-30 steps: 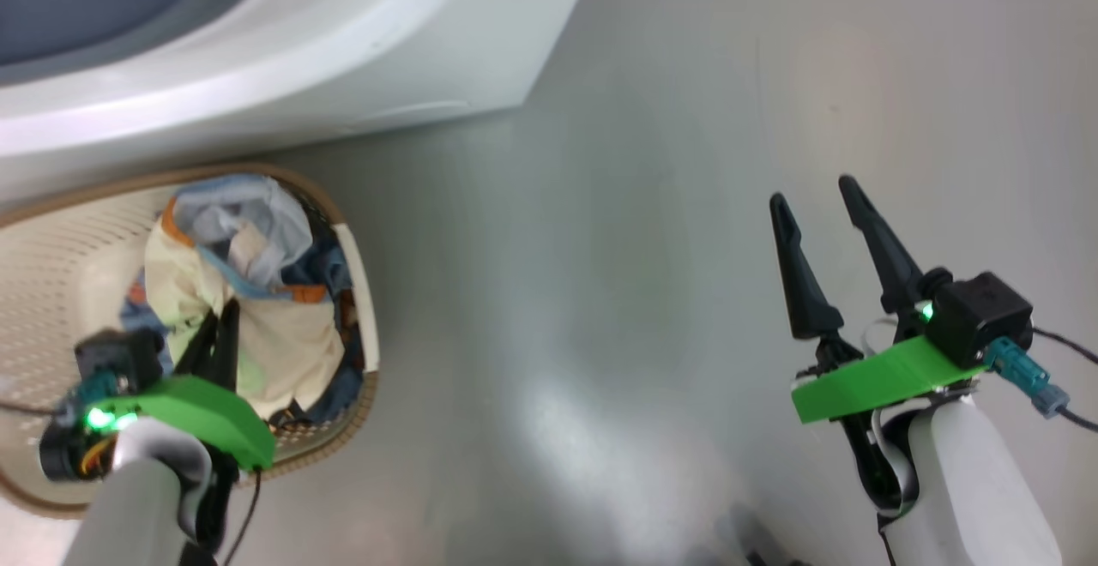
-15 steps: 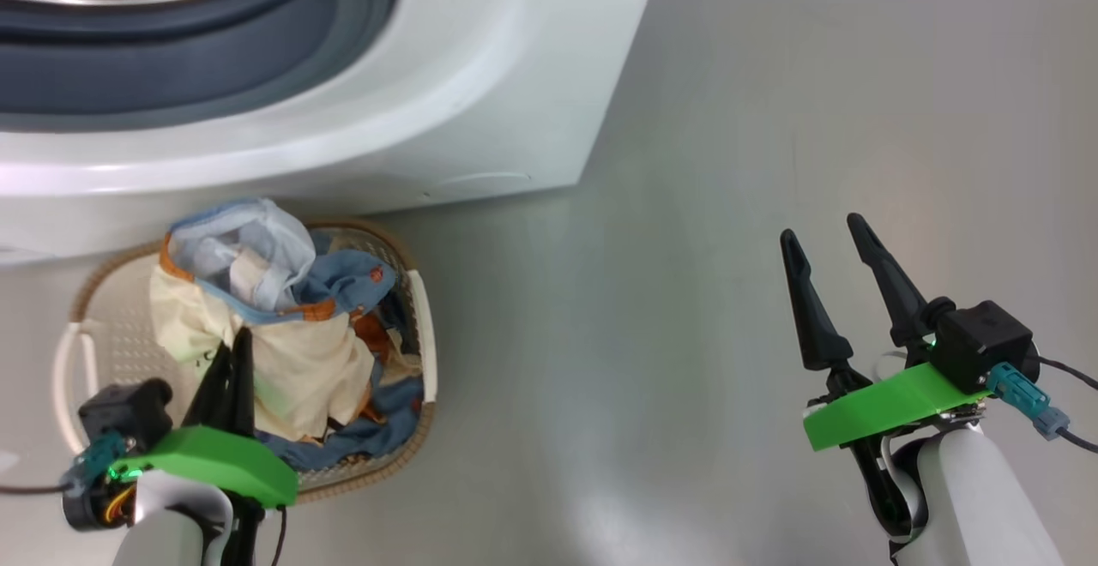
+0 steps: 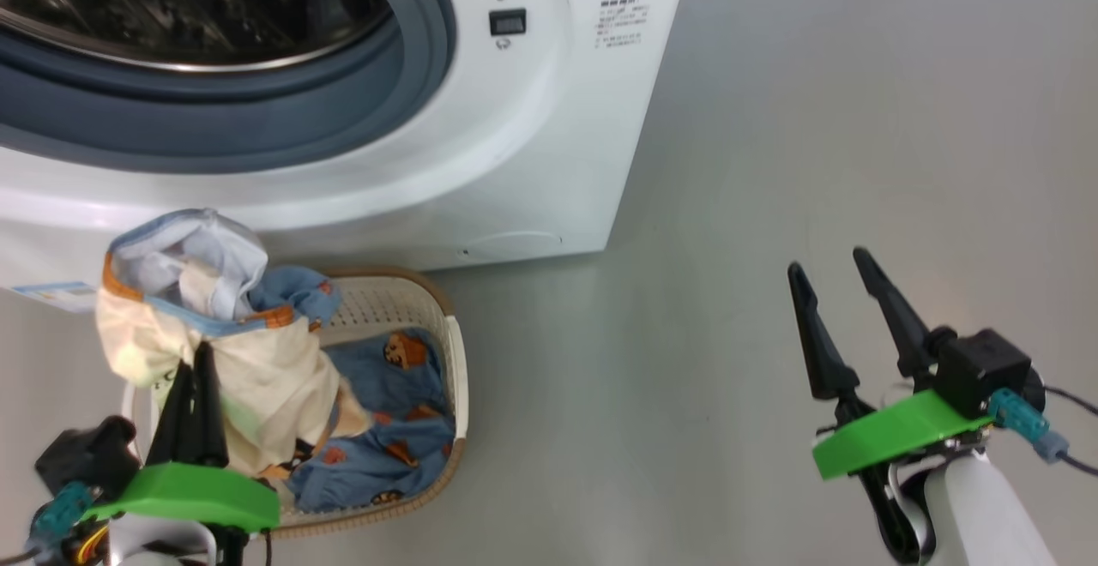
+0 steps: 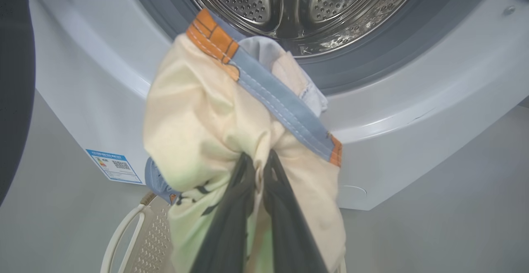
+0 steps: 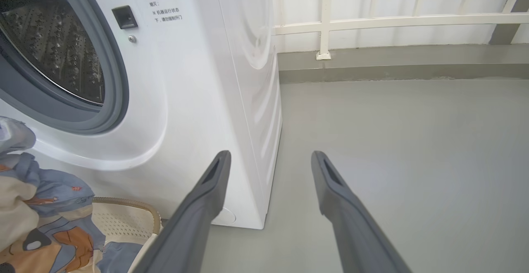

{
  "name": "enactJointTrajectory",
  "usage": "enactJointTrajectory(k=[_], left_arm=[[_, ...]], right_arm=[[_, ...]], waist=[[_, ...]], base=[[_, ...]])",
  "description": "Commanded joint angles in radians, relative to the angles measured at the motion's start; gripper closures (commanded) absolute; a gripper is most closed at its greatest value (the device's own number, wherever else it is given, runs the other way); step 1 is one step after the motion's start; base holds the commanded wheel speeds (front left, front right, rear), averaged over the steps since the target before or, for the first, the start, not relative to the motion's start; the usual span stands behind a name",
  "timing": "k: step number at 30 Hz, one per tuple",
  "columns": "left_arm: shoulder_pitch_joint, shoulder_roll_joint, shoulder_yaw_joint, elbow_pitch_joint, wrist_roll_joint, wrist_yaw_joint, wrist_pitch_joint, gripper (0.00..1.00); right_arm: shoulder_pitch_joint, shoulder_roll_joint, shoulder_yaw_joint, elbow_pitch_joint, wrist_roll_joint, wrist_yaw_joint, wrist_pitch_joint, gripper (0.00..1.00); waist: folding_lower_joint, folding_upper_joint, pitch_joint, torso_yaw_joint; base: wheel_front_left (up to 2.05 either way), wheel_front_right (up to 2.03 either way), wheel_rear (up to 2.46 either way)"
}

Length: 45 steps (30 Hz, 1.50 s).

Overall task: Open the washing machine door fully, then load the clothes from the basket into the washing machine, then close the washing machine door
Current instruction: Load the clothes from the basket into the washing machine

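Clothes [image 3: 283,386]: cream garment [image 4: 198,116] with blue-and-orange trim hangs bunched from the left gripper [image 3: 196,360], jaws pinching a fold. It hangs over the basket [image 3: 455,369], near left, just before the washing machine [image 3: 532,163]'s open drum [image 4: 289,4]. Blue printed piece [image 3: 386,454] lies in the basket. Right gripper [image 3: 827,261] spread, empty, well right. Judgement: light, limp, snag-prone; grip mid-bunch.

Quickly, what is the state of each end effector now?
Left end effector: closed on the cream garment.
Right end effector: open, holding nothing.
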Motion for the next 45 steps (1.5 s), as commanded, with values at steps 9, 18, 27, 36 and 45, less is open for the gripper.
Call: enactJointTrajectory(k=[9,18,27,36,45], left_arm=[[0.097,0.011,0.047,-0.178,0.043,-0.007,-0.011,1.0],[0.171,0.01,0.041,-0.283,0.065,-0.007,-0.011,1.0],[0.23,0.01,0.051,-0.308,0.074,-0.006,-0.011,1.0],[0.25,0.01,0.057,-0.304,0.072,-0.007,-0.011,1.0],[0.242,0.01,0.049,-0.29,0.042,-0.003,-0.011,1.0]], right_arm=[[0.063,-0.001,0.015,-0.008,-0.011,0.003,-0.005,0.0],[0.089,-0.005,0.013,0.001,-0.023,0.003,-0.005,0.0],[0.109,0.006,0.025,0.015,-0.02,0.003,-0.005,0.0],[0.126,0.016,0.014,0.013,-0.017,0.003,-0.005,0.0],[0.129,0.02,0.019,0.012,-0.019,0.003,-0.005,0.0]], waist=[[0.0001,0.0,-0.122,0.007],[0.0001,0.0,-0.19,0.01],[0.0001,0.0,-0.25,0.0],[0.0001,0.0,-0.27,-0.007],[0.0001,0.0,-0.254,-0.015]], base=[[0.0,0.0,0.0],[0.0,0.0,0.0],[0.0,0.0,0.0],[0.0,0.0,0.0],[0.0,0.0,0.0]])
